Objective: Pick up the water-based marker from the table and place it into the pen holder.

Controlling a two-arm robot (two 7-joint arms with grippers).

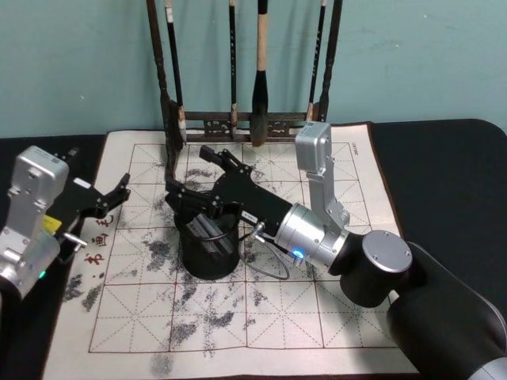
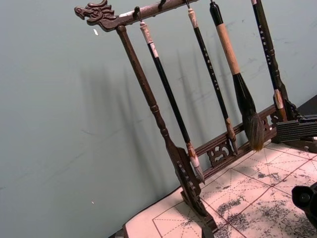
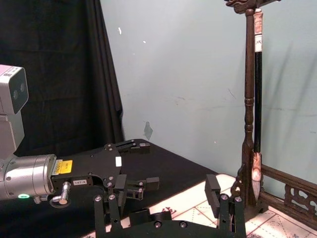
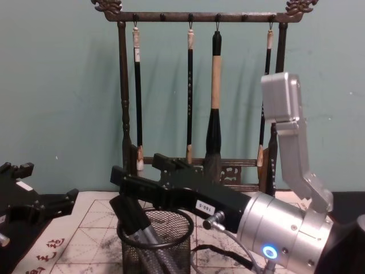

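Chest view | marker (image 4: 149, 244) leaning in pen holder (image 4: 171, 235), lower end hidden | right gripper (image 4: 132, 182) spread above rim | left gripper (image 1: 111, 202) spread, left mat edge.

The right hand (image 1: 198, 184) is above the pen holder's (image 1: 207, 257) mouth, but the marker (image 4: 153, 242) shows as a black upper end above the rim and a grey shaft behind the mesh. The holder's base is cut off in the chest view. The brush rack's (image 1: 242, 123) top runs off the head view.
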